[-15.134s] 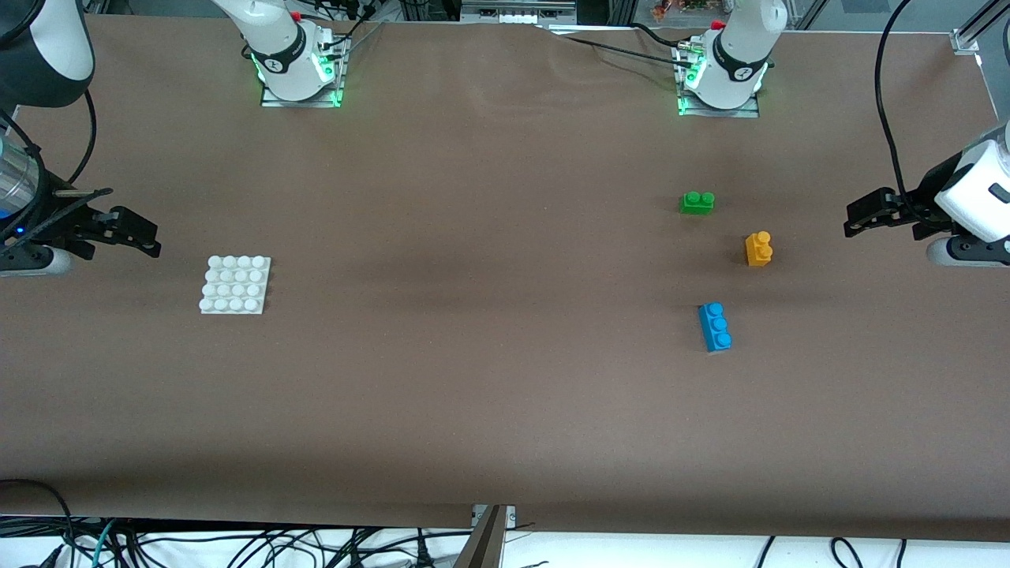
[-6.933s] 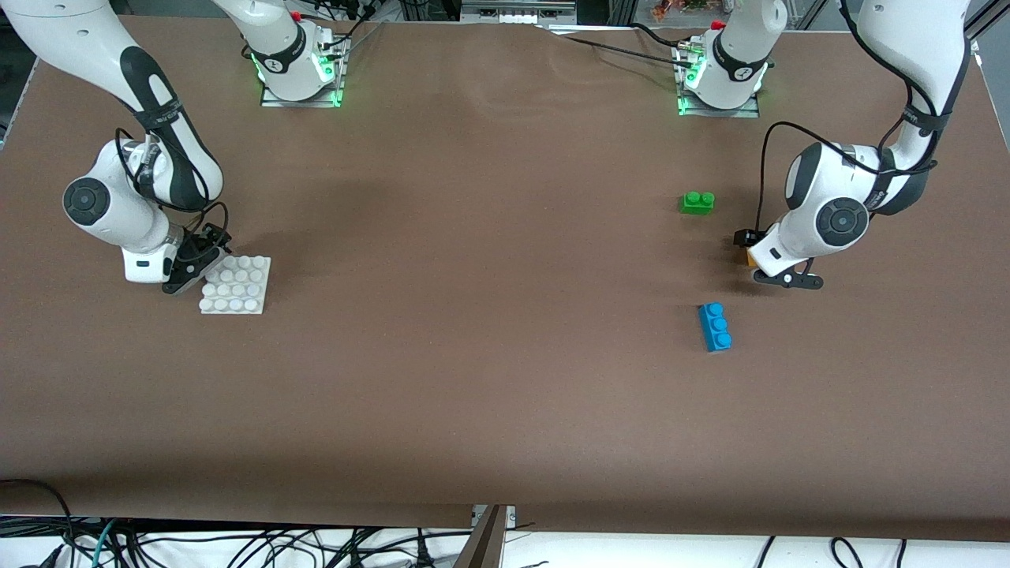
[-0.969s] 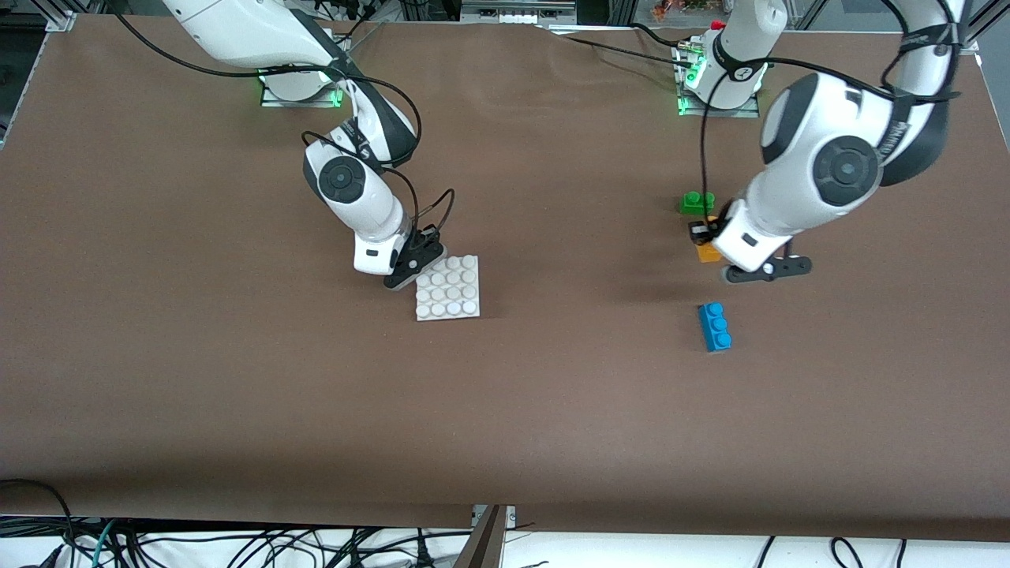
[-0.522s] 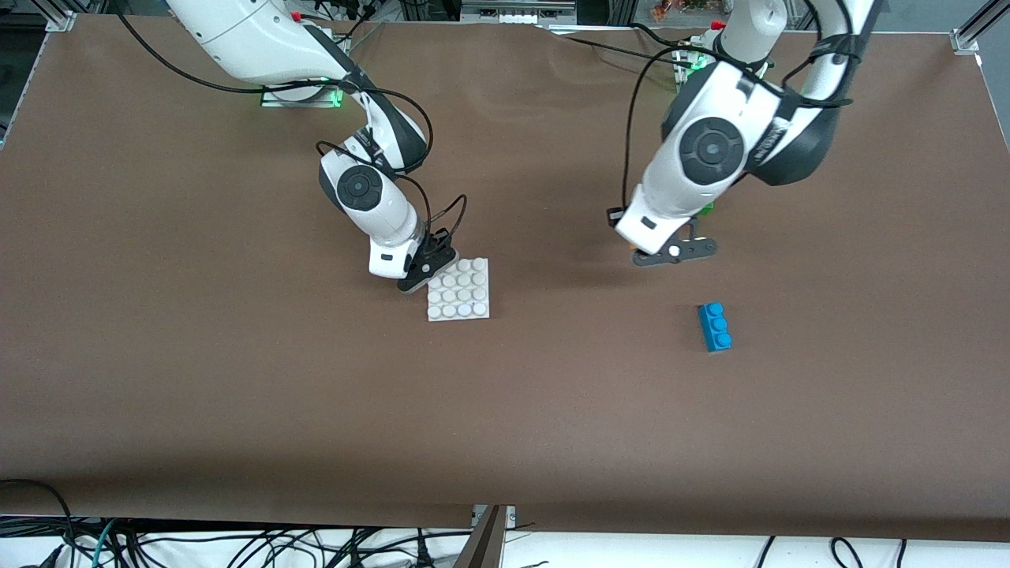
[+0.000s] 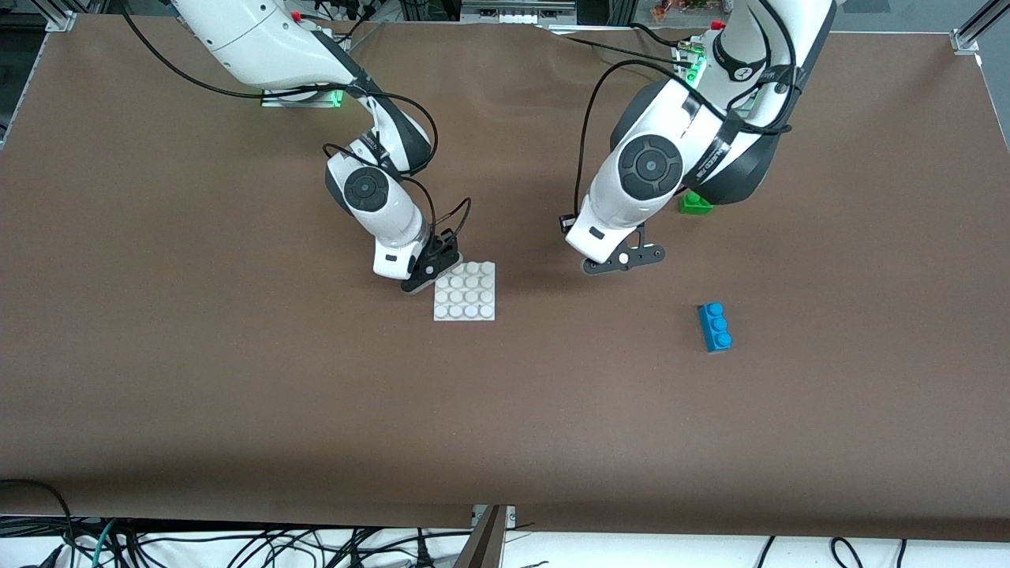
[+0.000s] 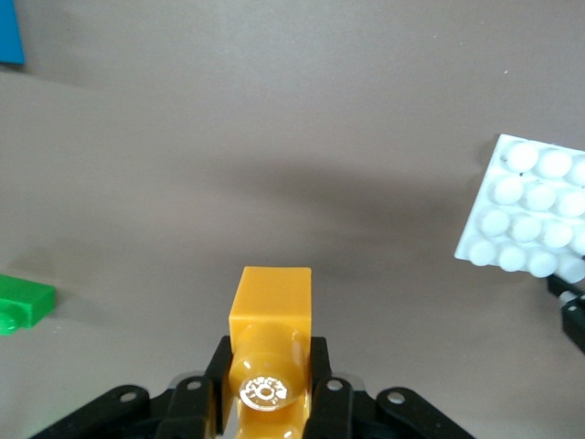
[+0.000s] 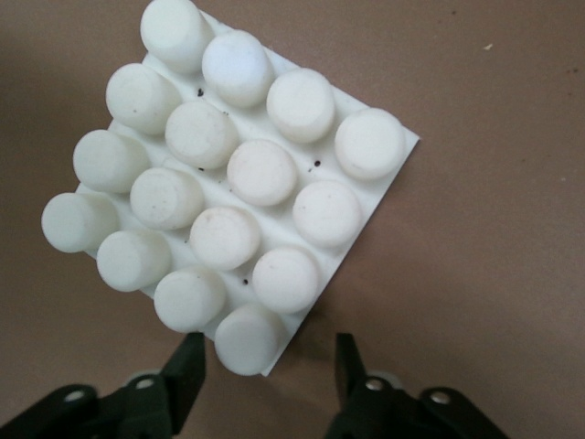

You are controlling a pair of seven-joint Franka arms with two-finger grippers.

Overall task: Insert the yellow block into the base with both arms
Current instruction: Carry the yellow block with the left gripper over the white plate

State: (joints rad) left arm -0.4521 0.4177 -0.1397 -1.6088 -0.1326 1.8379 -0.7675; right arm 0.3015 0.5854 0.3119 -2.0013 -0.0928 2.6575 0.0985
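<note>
Yellow plastic fills the middle of my left wrist view: the block [image 6: 270, 315] sits clamped between the left gripper's [image 6: 267, 384] fingers [image 6: 218, 370], which press on its two long sides, one stud facing the camera and the rest of the brick sticking out past the fingertips. From the front I see the left gripper [image 5: 609, 256] up over bare table, between the base [image 5: 465, 291] and the green brick [image 5: 697, 203]; the block itself is hidden under the wrist there. Past the held block's tip, the left wrist view shows the base lying well off, with the green brick [image 6: 23, 304] off to one flank of the fingers and a corner of the blue brick [image 6: 11, 32] at the edge.

On my right wrist view the right gripper [image 7: 267, 370] has its fingers [image 7: 187, 370] parted, one on each side of a corner of the base [image 7: 366, 197]; the corner stud pokes into the gap and I see brown table between the plate's edge and the other finger, so nothing is gripped. From the front the right gripper [image 5: 430, 267] is down at the base's corner toward the right arm's end. The base lies flat on the table [image 5: 237, 394], studs up. The blue brick [image 5: 715, 326] lies nearer the front camera than the green one.
</note>
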